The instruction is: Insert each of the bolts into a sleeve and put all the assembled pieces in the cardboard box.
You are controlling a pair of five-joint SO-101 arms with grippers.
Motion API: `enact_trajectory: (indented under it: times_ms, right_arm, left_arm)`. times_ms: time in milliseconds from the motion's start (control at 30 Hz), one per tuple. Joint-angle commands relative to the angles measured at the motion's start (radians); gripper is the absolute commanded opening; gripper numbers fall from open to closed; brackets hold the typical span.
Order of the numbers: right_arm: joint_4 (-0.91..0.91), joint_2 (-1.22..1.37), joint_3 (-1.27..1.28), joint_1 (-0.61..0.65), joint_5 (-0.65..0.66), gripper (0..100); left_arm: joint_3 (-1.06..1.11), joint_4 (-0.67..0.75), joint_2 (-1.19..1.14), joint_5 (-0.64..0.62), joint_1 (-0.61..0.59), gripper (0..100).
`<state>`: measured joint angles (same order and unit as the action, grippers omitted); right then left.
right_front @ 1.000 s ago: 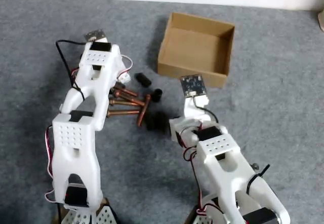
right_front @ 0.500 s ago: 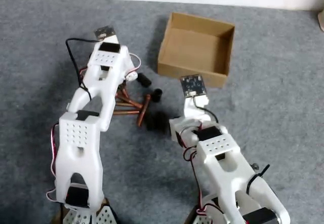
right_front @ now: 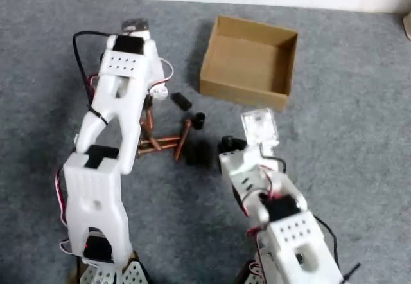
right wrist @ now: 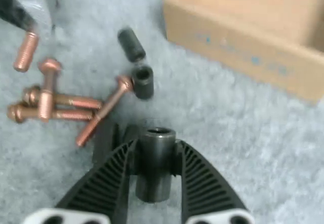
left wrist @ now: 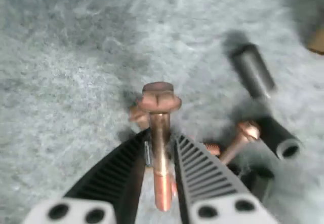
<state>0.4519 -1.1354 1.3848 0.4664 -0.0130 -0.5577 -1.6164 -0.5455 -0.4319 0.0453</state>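
My left gripper (left wrist: 161,139) is shut on the shank of a copper bolt (left wrist: 161,100) and holds it above the carpet. In the high view this gripper (right_front: 149,109) hangs over the pile of copper bolts (right_front: 162,144). My right gripper (right wrist: 154,148) is shut on a black sleeve (right wrist: 153,169), which is upright with its bore showing. In the high view the right gripper (right_front: 227,146) is just right of the pile. Two loose black sleeves (right_front: 181,100) (right_front: 199,121) lie between the pile and the cardboard box (right_front: 249,59), which is empty.
Grey carpet covers the table. More dark sleeves (right_front: 194,153) lie next to the bolt pile. The box's near wall (right wrist: 243,51) stands beyond the right gripper. Open carpet lies right of the box and the right arm.
The left arm has swung and lifted with a bolt out of the pile. The right arm has lifted, and its gripper still holds a black sleeve.
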Motion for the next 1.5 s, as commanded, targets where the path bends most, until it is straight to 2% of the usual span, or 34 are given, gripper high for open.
enact_trajectory:
  times_ms: [0,133,367,533,700,900,1000,1067,1233,1467]
  right_arm:
    - [-0.039,-0.183,0.047,-0.004,0.026,0.4]
    - [-0.039,-0.321,0.107,-0.004,0.026,0.4]
    - [-0.036,-0.487,0.171,-0.004,0.028,0.4]
    - [-0.035,-0.570,0.209,-0.001,0.028,0.4]
    - [-0.038,-0.661,0.263,0.068,0.028,0.4]
    - [-0.039,-0.702,0.308,0.117,0.028,0.4]
    - [-0.041,-0.700,0.305,0.117,0.028,0.4]
    - [-0.041,-0.700,0.305,0.119,0.028,0.4]
    - [-0.041,-0.700,0.305,0.119,0.028,0.4]
    - [-0.041,-0.700,0.312,0.140,0.028,0.4]
  left_arm:
    - [0.082,0.018,0.165,0.046,0.077,0]
    - [0.249,0.109,0.312,0.052,0.117,0]
    - [0.650,0.288,0.719,0.064,0.119,0]
    - [1.032,0.549,1.029,0.064,0.120,0]
    - [1.328,0.786,1.366,0.063,0.120,0]
    - [1.494,0.853,1.658,0.055,0.128,0]
    - [1.546,0.862,1.750,0.055,0.180,0]
    - [1.587,0.916,1.804,0.055,0.219,0]
    - [1.788,1.188,1.959,0.055,0.274,0]
    - [2.061,1.573,2.163,0.061,0.286,1]
